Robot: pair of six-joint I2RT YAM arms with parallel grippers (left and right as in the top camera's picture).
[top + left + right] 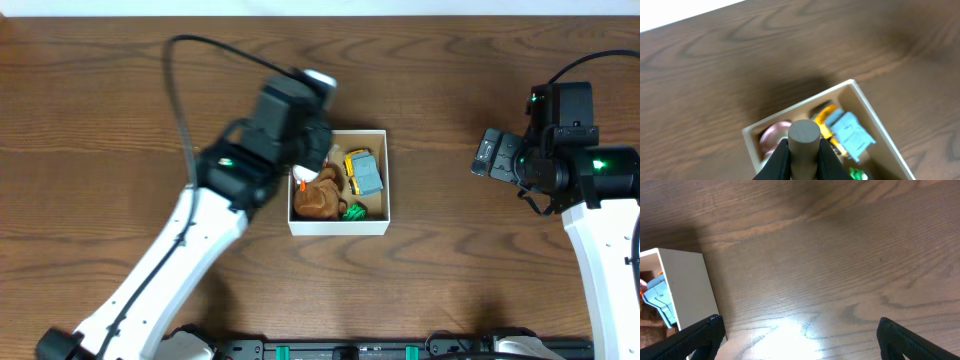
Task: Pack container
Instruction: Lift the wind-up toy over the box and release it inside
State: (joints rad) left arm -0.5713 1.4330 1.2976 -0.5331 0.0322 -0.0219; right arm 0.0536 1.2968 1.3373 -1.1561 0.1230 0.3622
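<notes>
The step in hand looks like a placement. The left gripper (804, 150) hangs over the far-left corner of the container (338, 228), a square, shallow, white-walled cardboard box with a tan-brown floor. Its fingers (778, 162) are closed to a narrow gap on a smooth grey-brown cylinder (804, 134). The container sits on the dark wood-grain surface (100, 100) at about the middle of the overhead view, between the two arms. It holds a brown plush toy (320, 196), a yellow and blue-grey toy truck (363, 172), a small green piece (354, 211) and, seen from the left wrist, a pink round piece (774, 136). Being square, the container has no real long axis. Its open side faces straight up and its walls run nearly parallel with the edges of the overhead view, so it can be entered from above on any side. The cylinder's long axis seems to run along the fingers, with one round end face turned up towards the wrist camera. The next move probably calls for lowering it into whatever floor is free near the pink piece and the plush toy, then spreading the fingers without catching the far wall. The fit looks tight, and how high the cylinder hangs above the floor cannot be told. The right gripper (800, 324) is spread wide and holds nothing. It is parked to the right of the container, well apart from it.
</notes>
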